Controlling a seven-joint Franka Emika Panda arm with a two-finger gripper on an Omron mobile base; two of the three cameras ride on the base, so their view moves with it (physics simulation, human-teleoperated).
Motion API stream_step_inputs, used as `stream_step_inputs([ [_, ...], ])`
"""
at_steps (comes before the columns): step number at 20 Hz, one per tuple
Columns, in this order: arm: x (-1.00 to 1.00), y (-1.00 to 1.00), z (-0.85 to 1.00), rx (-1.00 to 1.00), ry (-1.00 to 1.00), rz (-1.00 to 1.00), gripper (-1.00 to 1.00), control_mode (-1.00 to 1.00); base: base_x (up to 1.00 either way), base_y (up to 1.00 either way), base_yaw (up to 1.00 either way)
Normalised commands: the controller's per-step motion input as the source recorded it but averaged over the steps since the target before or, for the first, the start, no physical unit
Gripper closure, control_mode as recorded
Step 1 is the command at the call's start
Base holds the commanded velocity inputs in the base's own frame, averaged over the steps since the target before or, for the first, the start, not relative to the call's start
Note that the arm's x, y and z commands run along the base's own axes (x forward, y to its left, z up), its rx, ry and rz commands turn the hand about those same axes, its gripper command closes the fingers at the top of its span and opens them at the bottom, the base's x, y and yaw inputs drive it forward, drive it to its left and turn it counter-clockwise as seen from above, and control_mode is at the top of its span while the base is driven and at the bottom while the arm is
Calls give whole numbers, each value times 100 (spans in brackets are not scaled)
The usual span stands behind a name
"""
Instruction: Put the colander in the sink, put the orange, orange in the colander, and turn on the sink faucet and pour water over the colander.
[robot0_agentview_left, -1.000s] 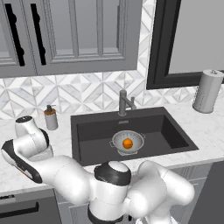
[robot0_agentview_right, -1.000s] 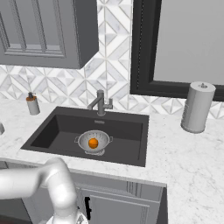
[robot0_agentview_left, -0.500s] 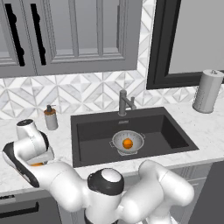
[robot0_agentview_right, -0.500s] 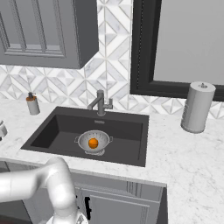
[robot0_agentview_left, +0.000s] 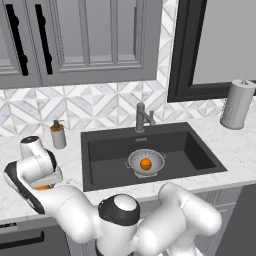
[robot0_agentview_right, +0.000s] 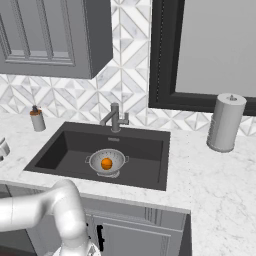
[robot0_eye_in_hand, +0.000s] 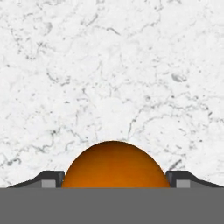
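colander (robot0_agentview_left: 145, 161) sits on the floor of the sink (robot0_agentview_left: 195, 152), just in front of the sink faucet (robot0_agentview_left: 142, 117), and holds one orange (robot0_agentview_left: 146, 163) in its bowl. the second orange (robot0_eye_in_hand: 114, 164) lies on the white marble table (robot0_eye_in_hand: 109, 65) to the left of the sink, under the arm's hand in the left base view, where a sliver of it shows beneath the white wrist. in the hand view this orange sits between the two dark fingertips (robot0_eye_in_hand: 51, 178) of the end effector (robot0_eye_in_hand: 114, 180), one tip at each side of the fruit; the jaws stand wide around it, and whether they touch it cannot be told. a soap dispenser (robot0_agentview_left: 58, 134) stands on the table left of the sink, and a paper towel roll (robot0_agentview_left: 237, 104) stands at the far right.
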Motion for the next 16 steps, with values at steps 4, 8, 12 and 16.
stream_step_inputs([
  [4,0,-1,6,2,0,0,100,-100,0,0,0],
  [8,0,-41,16,1,0,0,100,-100,0,0,0],
  [12,-2,-52,30,3,0,0,100,-100,0,0,0],
  [16,-10,-70,25,1,0,0,100,-100,0,0,0],
])
